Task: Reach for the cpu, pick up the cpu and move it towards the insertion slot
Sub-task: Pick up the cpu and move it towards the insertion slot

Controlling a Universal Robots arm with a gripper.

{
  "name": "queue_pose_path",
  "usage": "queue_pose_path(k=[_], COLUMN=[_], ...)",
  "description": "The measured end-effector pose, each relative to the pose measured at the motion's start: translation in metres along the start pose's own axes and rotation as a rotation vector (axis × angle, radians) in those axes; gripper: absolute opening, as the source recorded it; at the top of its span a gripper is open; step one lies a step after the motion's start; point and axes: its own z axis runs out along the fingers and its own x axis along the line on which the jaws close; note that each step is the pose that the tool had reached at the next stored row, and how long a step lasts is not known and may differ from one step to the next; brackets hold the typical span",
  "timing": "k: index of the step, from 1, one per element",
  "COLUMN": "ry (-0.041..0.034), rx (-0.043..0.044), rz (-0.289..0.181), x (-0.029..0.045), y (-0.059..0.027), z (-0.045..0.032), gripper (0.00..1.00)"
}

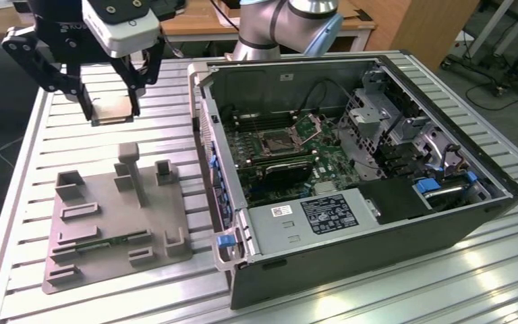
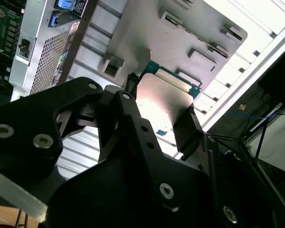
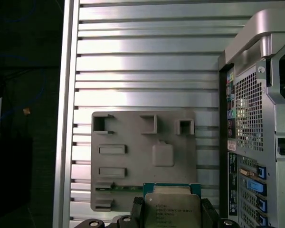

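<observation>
You are in a robotics lab or workshop; the arm (image 1: 277, 34) rises from a slotted aluminium table (image 1: 421, 297) bearing an opened computer case (image 1: 331, 212); a wooden desk (image 1: 196, 25), wheeled stands (image 1: 479, 66) and floor cables (image 1: 502, 96) lie beyond.

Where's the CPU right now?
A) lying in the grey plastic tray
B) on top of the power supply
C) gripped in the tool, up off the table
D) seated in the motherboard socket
C: the small square silvery-grey chip is clamped in the black tool, in the air over the slatted metal table.
</observation>
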Motion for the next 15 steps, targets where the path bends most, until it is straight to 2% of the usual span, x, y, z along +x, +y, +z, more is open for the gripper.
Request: queue_pose_path(k=[15], ry=[0.0], rx=[0.0], rz=[0.0], x=[-0.006], y=[-0.0001], z=[0.0], gripper=[0.55])
